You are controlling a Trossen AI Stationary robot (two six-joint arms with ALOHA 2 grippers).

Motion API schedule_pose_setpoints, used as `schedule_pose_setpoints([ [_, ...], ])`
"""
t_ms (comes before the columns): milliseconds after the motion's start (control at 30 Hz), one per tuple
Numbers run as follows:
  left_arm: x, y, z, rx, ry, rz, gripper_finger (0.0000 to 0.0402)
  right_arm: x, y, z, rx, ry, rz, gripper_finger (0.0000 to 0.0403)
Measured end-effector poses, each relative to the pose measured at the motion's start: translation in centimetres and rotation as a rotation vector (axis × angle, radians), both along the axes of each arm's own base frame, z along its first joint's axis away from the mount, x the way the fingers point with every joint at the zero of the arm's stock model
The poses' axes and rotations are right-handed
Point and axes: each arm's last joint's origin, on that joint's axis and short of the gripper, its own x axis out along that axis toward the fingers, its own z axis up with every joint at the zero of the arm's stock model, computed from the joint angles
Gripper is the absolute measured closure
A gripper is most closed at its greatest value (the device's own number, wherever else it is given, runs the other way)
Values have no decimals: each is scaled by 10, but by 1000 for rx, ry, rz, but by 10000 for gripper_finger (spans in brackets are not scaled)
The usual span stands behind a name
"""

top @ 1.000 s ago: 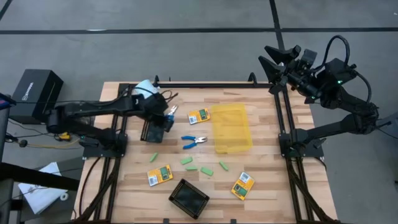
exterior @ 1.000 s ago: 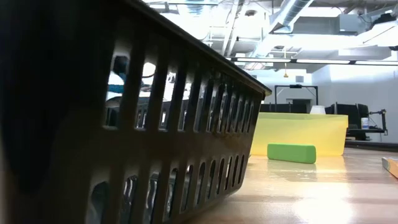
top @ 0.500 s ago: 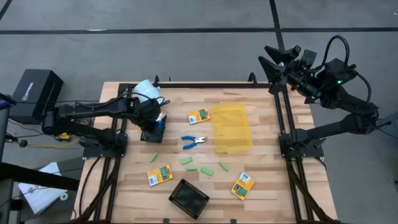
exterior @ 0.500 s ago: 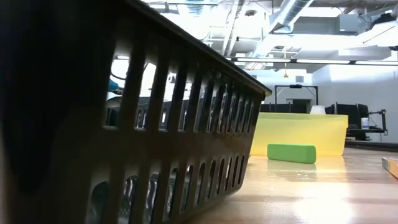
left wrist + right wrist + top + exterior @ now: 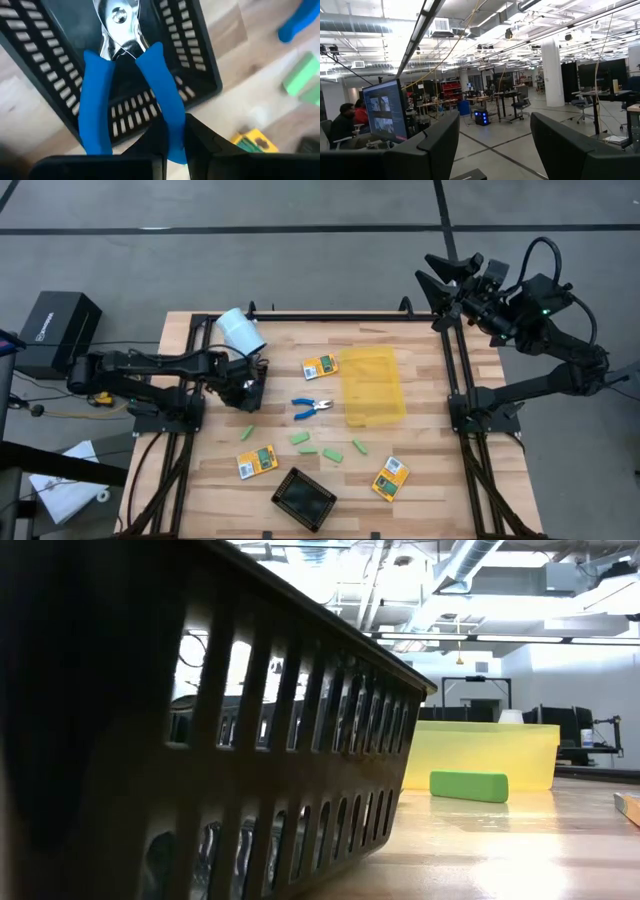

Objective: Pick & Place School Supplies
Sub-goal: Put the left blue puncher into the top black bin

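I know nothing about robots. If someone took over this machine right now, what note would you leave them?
Left tool: shut on blue-handled pliers, held over the black tray by the table's left edge.
Right tool: open, raised off the table's far right corner, waiting.
Loose on the table: second blue-handled pliers, three yellow packs, green pieces.
Done: nothing visibly binned.
Left: release the pliers, then everything else.

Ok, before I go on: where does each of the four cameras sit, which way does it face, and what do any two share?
High: overhead, straight down on the table; both arms show.
Low: at tabletop height, behind a black tray, facing the yellow bin; no arm visible.
Left wrist: down on another black tray; left gripper shut on blue-handled pliers.
Right wrist: level into the room; right gripper open.
Shared: high and low both show the yellow bin.
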Motion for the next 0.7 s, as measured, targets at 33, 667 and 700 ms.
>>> schedule_pose_setpoints([
  [33, 1, 1, 0, 7, -7, 3, 375, 0, 0, 0, 0, 0, 1, 168],
  [667, 2, 31, 3, 77, -100, 85, 375, 0, 0, 0, 2, -4, 2, 168],
  [700, 2, 31, 3, 77, -103, 85, 374, 0, 0, 0, 2, -4, 1, 168],
])
